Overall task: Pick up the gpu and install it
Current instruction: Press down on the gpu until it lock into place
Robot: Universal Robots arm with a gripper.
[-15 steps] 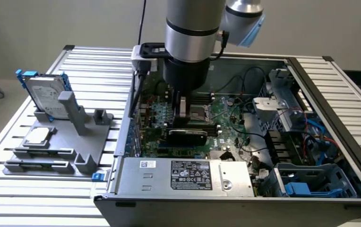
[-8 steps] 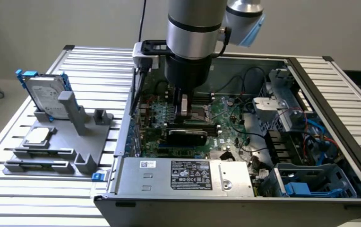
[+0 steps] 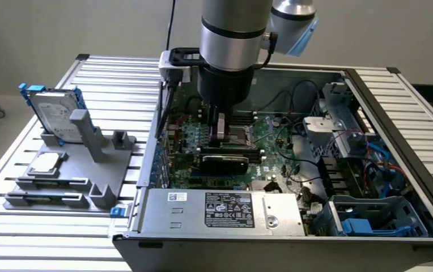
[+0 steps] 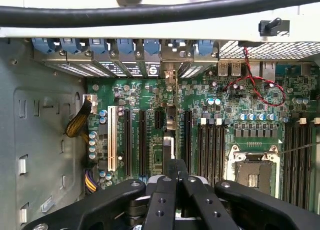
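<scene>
– One gpu (image 3: 224, 163) on the exterior view, down inside the open case (image 3: 398, 107). Its black shroud sits just over the motherboard (image 3: 277, 136), and the gripper (image 3: 220, 131) hangs empty above the board.

– Seated yet?

– Can't tell from here. To my eye, the way to do this well is to keep the card upright and press straight down, both ends level, no rocking.

– And outside the case?

– One hard drive (image 3: 52, 113) in its blue frame and one small silver chip (image 3: 44, 162). Both are on the grey stand (image 3: 88, 170) at the exterior view's left, well apart from the arm.

– Over to the wrist view.

– One gripper (image 4: 175, 172), fingers drawn almost together, holding nothing. The card shows edge-on, a thin strip running toward the rear brackets. I'd want that edge dead parallel with its slot and the bracket end meeting the rear opening. One white slot (image 4: 112, 140) lies off to one side, and one CPU socket (image 4: 252, 175) to the other.
</scene>
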